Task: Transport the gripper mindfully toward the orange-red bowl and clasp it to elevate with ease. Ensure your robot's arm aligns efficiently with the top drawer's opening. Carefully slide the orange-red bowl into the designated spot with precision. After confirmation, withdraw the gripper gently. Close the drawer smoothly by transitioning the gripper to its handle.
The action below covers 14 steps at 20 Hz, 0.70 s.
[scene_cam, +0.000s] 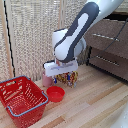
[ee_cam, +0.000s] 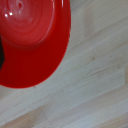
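The orange-red bowl (scene_cam: 55, 93) sits on the wooden floor between the red basket and the dresser. In the wrist view the orange-red bowl (ee_cam: 31, 40) fills the top-left corner, seen from above, upright and empty. My gripper (scene_cam: 60, 73) hangs from the white robot's arm (scene_cam: 75, 32) a little above and behind the bowl, not touching it. Its fingers are too blurred to show their spacing. The top drawer (scene_cam: 102, 31) with its silver handle (scene_cam: 104, 37) is at the exterior view's right. Whether the drawer is open cannot be told.
A red mesh basket with a blue rim (scene_cam: 22, 100) stands at the exterior view's left. A pink cup (scene_cam: 48, 80) and a colourful object (scene_cam: 68, 78) sit just behind the bowl under the gripper. A lower drawer (scene_cam: 106, 60) is beneath the top one.
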### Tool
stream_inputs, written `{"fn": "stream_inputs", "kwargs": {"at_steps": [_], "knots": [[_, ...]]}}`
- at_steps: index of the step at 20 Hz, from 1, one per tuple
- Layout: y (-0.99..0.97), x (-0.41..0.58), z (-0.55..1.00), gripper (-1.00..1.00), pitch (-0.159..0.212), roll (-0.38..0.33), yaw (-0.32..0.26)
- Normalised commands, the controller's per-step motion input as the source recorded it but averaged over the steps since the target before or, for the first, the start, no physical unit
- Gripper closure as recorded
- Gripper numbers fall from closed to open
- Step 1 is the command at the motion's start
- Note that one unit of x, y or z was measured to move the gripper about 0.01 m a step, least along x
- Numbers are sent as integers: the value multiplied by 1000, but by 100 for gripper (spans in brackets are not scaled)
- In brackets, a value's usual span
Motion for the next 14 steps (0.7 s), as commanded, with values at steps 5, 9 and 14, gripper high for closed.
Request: {"fn": "stream_inputs", "kwargs": {"at_steps": [5,9,14], "knots": [[27,0,-406,-100,-48,-93,55],[26,0,-414,-100,-85,-80,70],[118,0,-412,-100,-79,-79,63]]}}
